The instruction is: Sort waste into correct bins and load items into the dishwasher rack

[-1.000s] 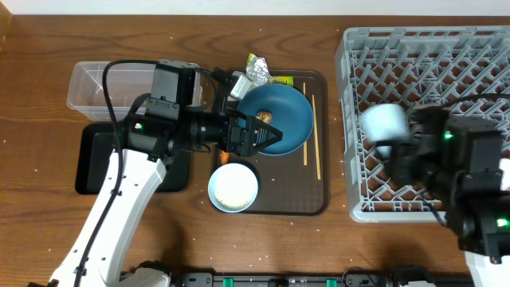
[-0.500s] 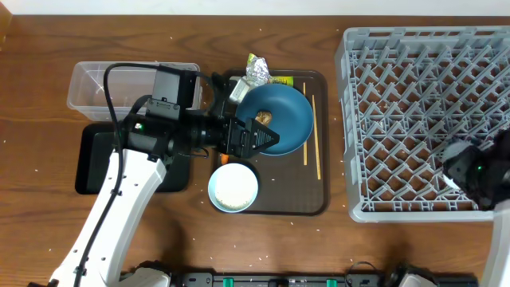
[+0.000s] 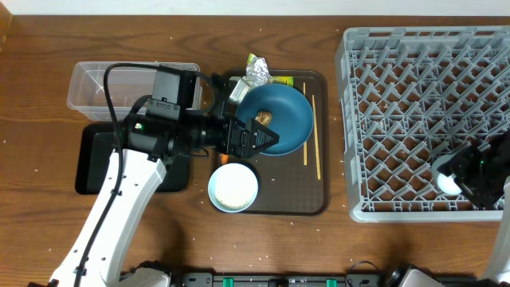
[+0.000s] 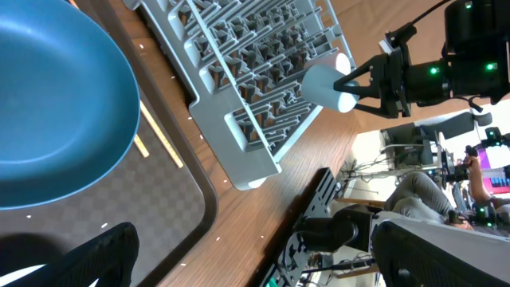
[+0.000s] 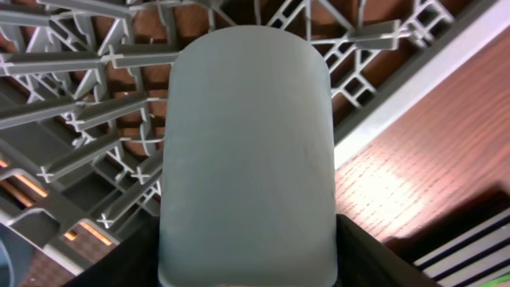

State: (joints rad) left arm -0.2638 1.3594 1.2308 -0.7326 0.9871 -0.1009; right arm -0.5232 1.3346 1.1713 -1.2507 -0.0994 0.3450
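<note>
My right gripper (image 3: pixel 458 177) is shut on a small white cup (image 5: pixel 243 143), holding it low over the front right corner of the grey dishwasher rack (image 3: pixel 414 96). The cup also shows in the left wrist view (image 4: pixel 323 84). My left gripper (image 3: pixel 267 137) is open and empty, its fingers (image 4: pixel 255 247) spread wide beside the left edge of the dark blue dish (image 3: pixel 287 119). A brown food lump (image 3: pixel 265 116) lies on the dish. Silver foil (image 3: pixel 257 73) and a yellow-green wrapper (image 3: pixel 277 79) lie behind it. A white bowl (image 3: pixel 233 188) sits in front.
The dish and bowl rest on a brown serving tray (image 3: pixel 319 199) with thin wooden sticks (image 3: pixel 316 135) at its right. A small orange stick (image 3: pixel 224 158) lies by the bowl. A clear tub (image 3: pixel 96 88) and black tray (image 3: pixel 92 163) stand at the left.
My right gripper has carried the white cup from over the rack's left middle down to its front right corner. The left arm has not moved.
</note>
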